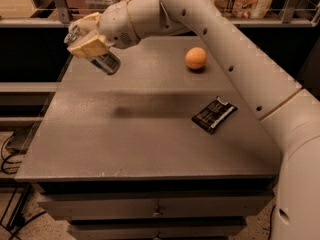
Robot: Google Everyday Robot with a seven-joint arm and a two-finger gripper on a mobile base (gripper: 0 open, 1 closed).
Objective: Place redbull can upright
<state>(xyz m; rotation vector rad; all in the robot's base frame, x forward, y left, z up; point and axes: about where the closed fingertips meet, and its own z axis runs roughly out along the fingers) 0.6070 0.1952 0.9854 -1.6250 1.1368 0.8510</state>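
Note:
My gripper is at the far left of the grey table, above its left edge. It is shut on the redbull can, a slim silver can with blue patches. The can hangs tilted in the air, with its shiny top up and to the left between the tan fingers and its base down to the right. The can does not touch the table; its shadow lies on the table below it.
An orange fruit sits at the back of the table, right of the can. A black snack packet lies flat at the right. Shelves with bags stand behind the table. Cables lie on the floor at the left.

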